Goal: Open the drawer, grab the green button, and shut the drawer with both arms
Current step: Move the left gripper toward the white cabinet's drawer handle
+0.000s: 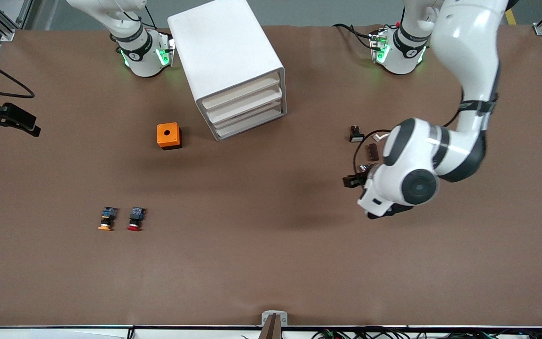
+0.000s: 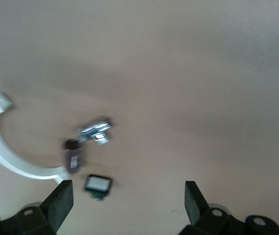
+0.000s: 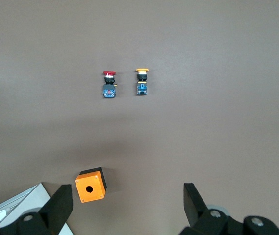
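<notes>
Spanning brown tabletop (image 1: 271, 263); cabinet (image 1: 226, 61) shut; left gripper (image 2: 128, 196) wide; right gripper (image 3: 128, 200) wide high left of orange box (image 3: 90, 185)

No legible text, label, brand, number or sign found on any surface. The black bands at the arm bases (image 1: 135, 49) carry small white marks, too small to read. Nothing readable on the cabinet (image 1: 226, 61).
</notes>
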Motion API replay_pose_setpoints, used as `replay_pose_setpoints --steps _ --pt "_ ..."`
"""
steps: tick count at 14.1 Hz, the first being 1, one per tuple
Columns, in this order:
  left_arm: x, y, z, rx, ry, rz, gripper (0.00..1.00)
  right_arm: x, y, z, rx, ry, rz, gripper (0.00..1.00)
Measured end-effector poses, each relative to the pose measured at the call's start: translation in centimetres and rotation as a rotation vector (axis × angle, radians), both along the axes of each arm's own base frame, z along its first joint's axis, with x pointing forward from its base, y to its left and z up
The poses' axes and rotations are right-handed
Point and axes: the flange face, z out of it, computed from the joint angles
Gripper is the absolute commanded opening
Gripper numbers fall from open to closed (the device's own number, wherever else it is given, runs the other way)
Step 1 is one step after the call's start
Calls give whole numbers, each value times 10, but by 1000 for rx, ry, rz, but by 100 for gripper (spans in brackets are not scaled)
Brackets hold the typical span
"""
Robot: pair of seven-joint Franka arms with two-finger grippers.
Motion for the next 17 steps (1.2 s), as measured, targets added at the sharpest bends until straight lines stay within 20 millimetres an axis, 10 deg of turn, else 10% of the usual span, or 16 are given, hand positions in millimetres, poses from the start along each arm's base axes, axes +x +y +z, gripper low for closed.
replay_pose_setpoints --steps 4,17 --pt "-17 -51 -40 24 -9 15 100 0 0 0 0 0 0 100" --pt "-51 -111 -117 105 342 811 100 0 -2 -1 0 1 -4 100"
